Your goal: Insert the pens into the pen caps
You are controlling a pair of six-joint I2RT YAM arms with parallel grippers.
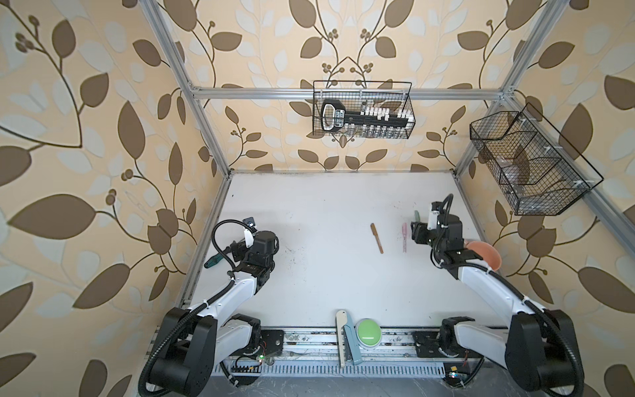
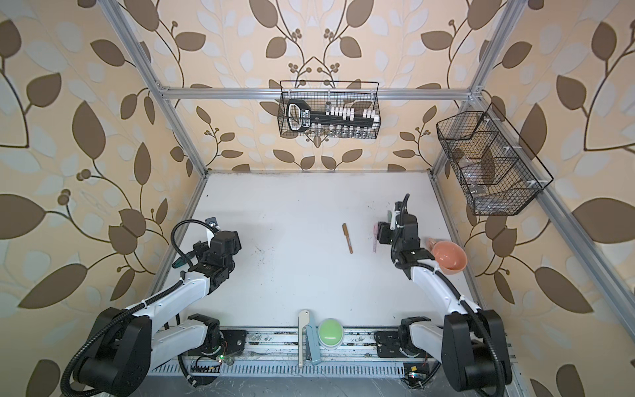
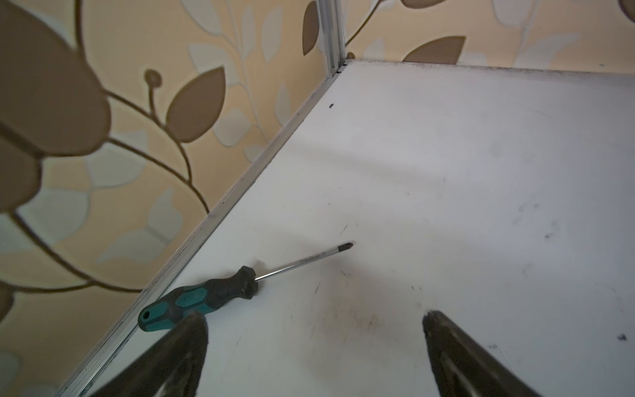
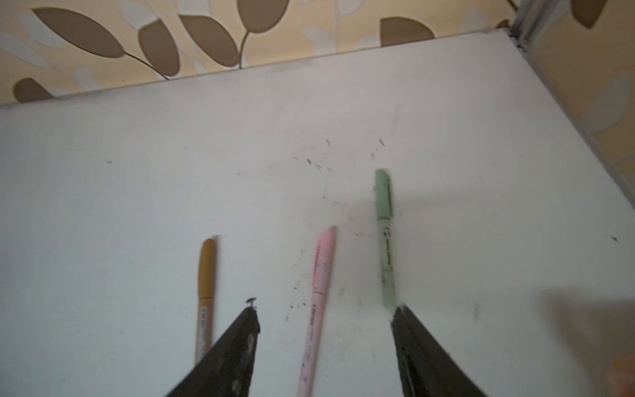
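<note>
Pens (image 4: 318, 302) capped; brown, pink, green

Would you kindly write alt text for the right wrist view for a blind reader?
A slim brown marker pen, a pink marker pen and a green marker pen lie side by side, apart, on a scuffed white tabletop, each seemingly capped. The right tool stands open and empty, its dark tips either side of the pink pen.

Brown pen (image 4: 206, 292), pink pen (image 4: 318, 302), green pen (image 4: 386, 240): capped, flat, roughly parallel, side by side on tabletop (image 4: 137, 172)
</note>
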